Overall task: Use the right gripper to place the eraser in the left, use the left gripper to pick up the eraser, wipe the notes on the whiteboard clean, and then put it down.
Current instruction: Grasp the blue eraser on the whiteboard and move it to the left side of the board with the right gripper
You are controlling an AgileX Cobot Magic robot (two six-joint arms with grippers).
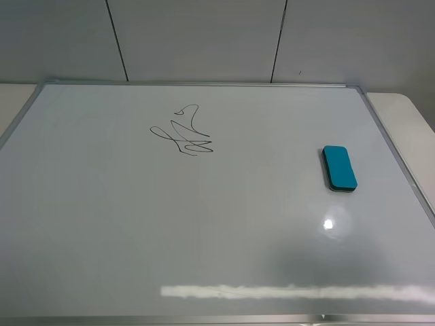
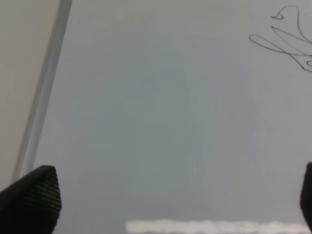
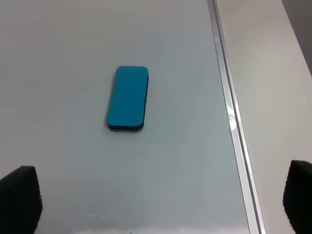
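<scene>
The right gripper (image 3: 158, 195) hangs over the whiteboard (image 1: 224, 231) with its jaws wide apart and nothing between them. Only the two dark fingertips (image 3: 19, 197) show at the edge of its wrist view. The eraser (image 3: 127, 98) lies ahead of these jaws, well clear of both fingers. It sits within the span of the opening, a little nearer the finger that is farther from the board's metal frame (image 3: 229, 112). It rests flat on the board, blue face up and dark underside down, its long side running roughly away from the jaws. The frame passes ahead of the other finger, with the table (image 3: 273, 97) beyond it.

The left gripper (image 2: 168, 200) also hangs over the board with its jaws spread wide and empty. The notes (image 2: 287, 41) lie far ahead of these jaws, off toward the finger that is farther from the frame strip, and they run partly out of that view. Bare board fills the space between and just ahead of the left fingers. The eraser and the notes are well apart.
</scene>
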